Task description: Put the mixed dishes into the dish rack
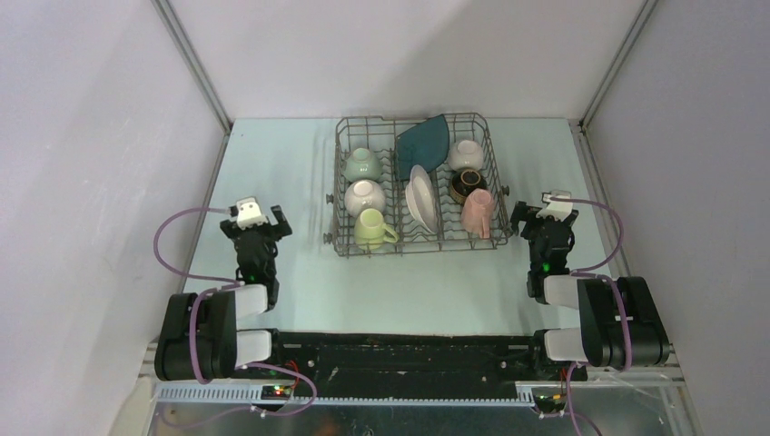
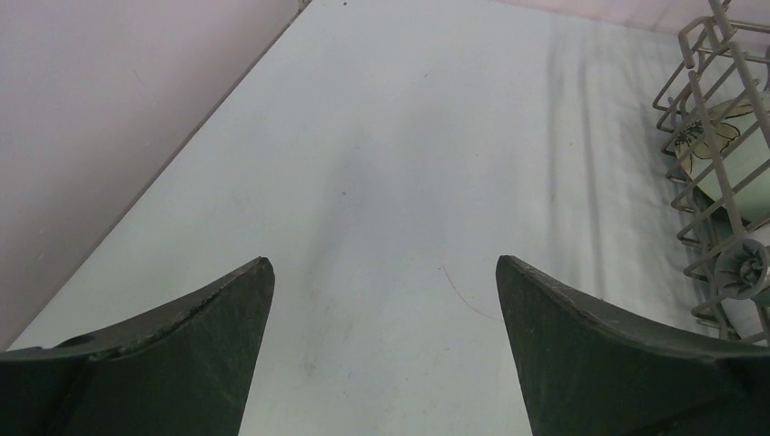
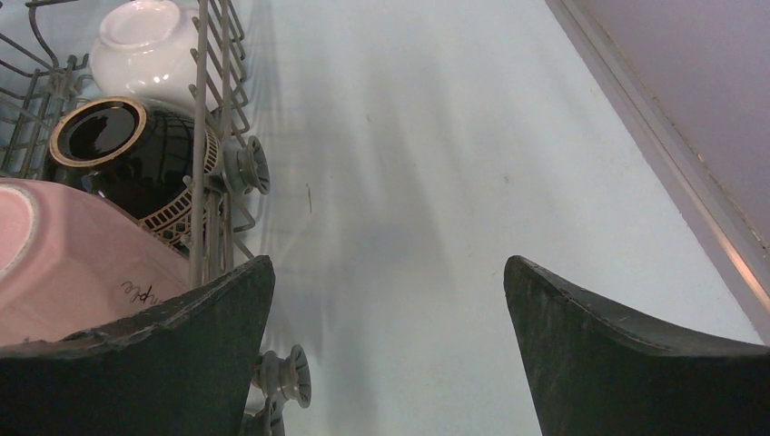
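The grey wire dish rack (image 1: pixel 340 182) stands at the table's middle back. In it sit a pale green bowl (image 1: pixel 361 163), a white bowl (image 1: pixel 365 194), a yellow-green mug (image 1: pixel 371 228), a white plate (image 1: pixel 420 198), a dark teal plate (image 1: pixel 423 138), another white bowl (image 1: pixel 465 153), a brown bowl (image 1: pixel 467 184) and a pink mug (image 1: pixel 477 212). My left gripper (image 1: pixel 260 216) is open and empty, left of the rack. My right gripper (image 1: pixel 543 211) is open and empty, just right of the rack. The right wrist view shows the pink mug (image 3: pixel 64 263), brown bowl (image 3: pixel 127 150) and white bowl (image 3: pixel 145 45) through the rack wall (image 3: pixel 207 136).
The left wrist view shows bare table (image 2: pixel 381 182) ahead and the rack's left wall (image 2: pixel 717 136) at the right edge. White side walls (image 1: pixel 91 136) close in the table. Small rack wheels (image 3: pixel 245 165) stick out near my right gripper's left finger.
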Controlling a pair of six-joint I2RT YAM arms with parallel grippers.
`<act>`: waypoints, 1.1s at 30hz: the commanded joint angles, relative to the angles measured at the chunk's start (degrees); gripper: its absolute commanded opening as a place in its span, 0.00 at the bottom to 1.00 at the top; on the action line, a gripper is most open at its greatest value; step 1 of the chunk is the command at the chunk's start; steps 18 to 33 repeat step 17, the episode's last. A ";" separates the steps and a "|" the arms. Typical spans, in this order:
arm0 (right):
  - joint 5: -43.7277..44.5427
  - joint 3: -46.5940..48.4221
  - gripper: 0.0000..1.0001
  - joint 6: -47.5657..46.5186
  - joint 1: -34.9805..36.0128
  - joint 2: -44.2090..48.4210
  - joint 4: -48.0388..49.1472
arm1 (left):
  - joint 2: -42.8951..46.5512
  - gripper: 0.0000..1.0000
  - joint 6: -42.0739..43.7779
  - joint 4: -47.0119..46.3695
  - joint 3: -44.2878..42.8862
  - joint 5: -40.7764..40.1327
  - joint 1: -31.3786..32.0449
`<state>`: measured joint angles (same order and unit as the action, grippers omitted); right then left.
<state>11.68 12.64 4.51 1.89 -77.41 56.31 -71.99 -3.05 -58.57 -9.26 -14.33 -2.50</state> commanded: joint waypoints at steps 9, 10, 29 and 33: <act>-0.48 0.57 0.99 -0.38 -0.22 -0.28 1.56 | 0.09 1.00 1.93 -1.56 -1.81 0.26 0.42; -0.50 0.55 1.00 -0.38 -0.22 -0.24 1.59 | 0.03 1.00 1.96 -1.55 -1.84 0.26 0.45; -0.52 0.59 1.00 -0.40 -0.22 -0.30 1.58 | -0.02 1.00 1.88 -1.42 -1.91 0.32 0.42; -0.52 0.59 1.00 -0.40 -0.22 -0.30 1.58 | -0.02 1.00 1.88 -1.42 -1.91 0.32 0.42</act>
